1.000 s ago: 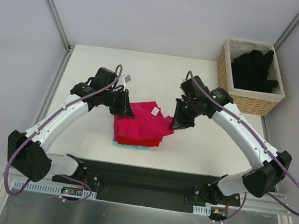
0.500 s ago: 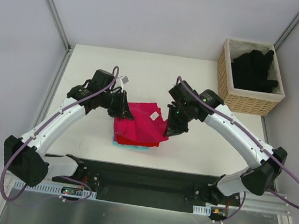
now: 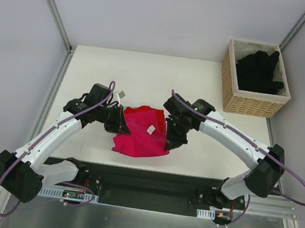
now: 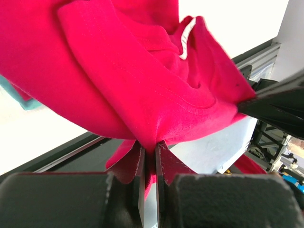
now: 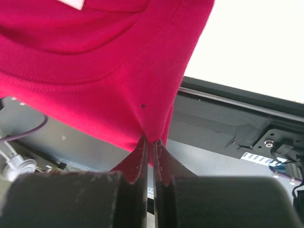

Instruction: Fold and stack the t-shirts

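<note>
Left to right. The left gripper (image 4: 148,151) was closed narrow on a pinch of the magenta-pink t-shirt (image 3: 141,137), at the garment's left edge. The shirt hung bunched between the two arms over the near middle of the bench (image 3: 146,75), its white label (image 3: 151,129) facing up. In the left wrist view a sliver of teal cloth (image 4: 19,97) showed beneath it. The right gripper (image 5: 150,142) was likewise clamped on a pinch of the same shirt, at its right edge near the collar seam.

Judged step: a fold or placement in hand, with the cloth carried by both arms and not yet laid flat. The next move would call for both grippers to lower evenly, so that the cloth spreads without creasing, and to release only once it rests squarely.

At the far right corner of the bench, well apart from both arms, stood the wicker basket (image 3: 251,105). It held a pile of black t-shirts (image 3: 259,71), apparently not yet folded.
</note>
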Controlling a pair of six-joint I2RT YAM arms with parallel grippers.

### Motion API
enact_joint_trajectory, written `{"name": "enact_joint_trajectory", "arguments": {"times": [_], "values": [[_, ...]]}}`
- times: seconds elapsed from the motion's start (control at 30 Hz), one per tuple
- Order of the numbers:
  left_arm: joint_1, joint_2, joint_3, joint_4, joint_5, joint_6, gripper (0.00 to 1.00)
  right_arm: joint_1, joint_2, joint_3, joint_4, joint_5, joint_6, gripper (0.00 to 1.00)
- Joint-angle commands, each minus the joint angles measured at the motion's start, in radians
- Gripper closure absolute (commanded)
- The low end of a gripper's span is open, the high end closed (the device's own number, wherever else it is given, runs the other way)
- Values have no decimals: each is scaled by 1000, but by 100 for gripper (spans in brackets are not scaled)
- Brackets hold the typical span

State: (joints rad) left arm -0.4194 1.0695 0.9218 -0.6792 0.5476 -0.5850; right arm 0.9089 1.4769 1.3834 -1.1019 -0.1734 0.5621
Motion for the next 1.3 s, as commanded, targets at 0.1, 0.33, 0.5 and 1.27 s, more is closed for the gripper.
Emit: {"name": "enact_joint_trajectory", "arguments": {"times": [0.1,0.33,0.5,1.27], "values": [[-1,32,35,6,-2,-7,99,8,192,9,24,44,-132,98],[-1,79,103,4,5,11,80,12,215,149,16,305,-209,62],[-1,121,161,6,12,22,70,10,109,187,-6,428,-189,55],[-10,233,191,1,8,53,66,-33,89,-25,219,186,-284,53]]}}
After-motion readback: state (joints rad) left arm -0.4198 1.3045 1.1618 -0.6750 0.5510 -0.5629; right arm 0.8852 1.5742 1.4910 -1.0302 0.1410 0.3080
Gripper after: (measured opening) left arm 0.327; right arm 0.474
